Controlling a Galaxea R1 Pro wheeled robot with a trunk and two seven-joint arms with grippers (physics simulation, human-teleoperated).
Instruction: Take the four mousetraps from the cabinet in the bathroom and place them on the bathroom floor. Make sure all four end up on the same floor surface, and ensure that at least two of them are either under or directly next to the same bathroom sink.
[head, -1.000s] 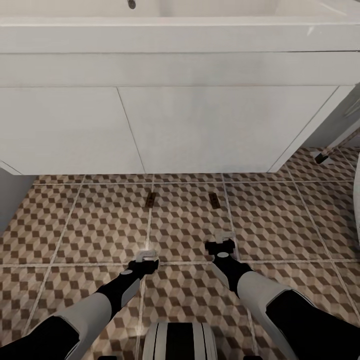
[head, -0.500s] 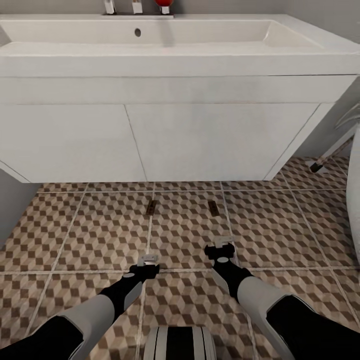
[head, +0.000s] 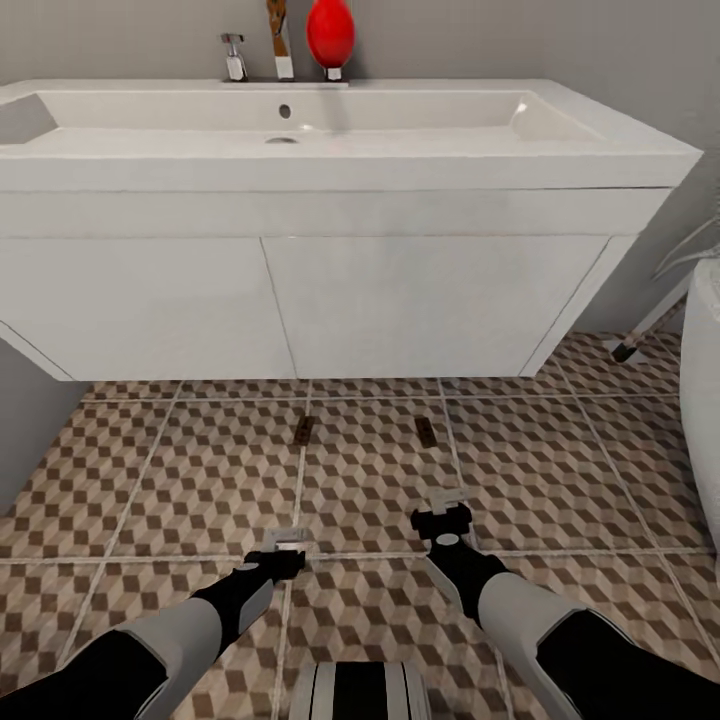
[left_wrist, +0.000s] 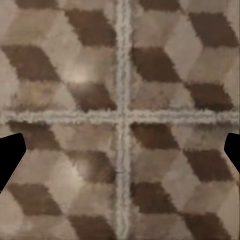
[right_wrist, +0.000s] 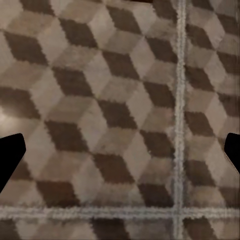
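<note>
Moved since earlier: camera tilted up/back, so sink (head: 300, 130) basin, tap and red ball (head: 330, 32) now in full view; both grippers sit lower in head view, about as far from traps as before. Traps themselves unmoved on tiles.
Traps placed: 2 mousetraps on bathroom floor (head: 560, 470), left mousetrap (head: 302, 430) and right mousetrap (head: 425, 432), just in front of white vanity (head: 400, 300), side by side, well apart from each other.
Long axis: both run front-to-back, pointing toward vanity.
Left gripper (head: 287, 546): low over grout cross, fingers spread wide per wrist view, tips at frame edges, nothing held.
Right gripper (head: 442, 508): fingers likewise apart, empty, bare tiles between.
Key relation: each trap lies straight ahead of its own gripper, toward vanity; right gripper nearer its trap than left.
Progress (judgement): sink condition looks met w/ these 2; other 2 not seen, prob. need fetching from cabinet.
Next (judgement): back off, turn away w/o clipping placed traps.
</note>
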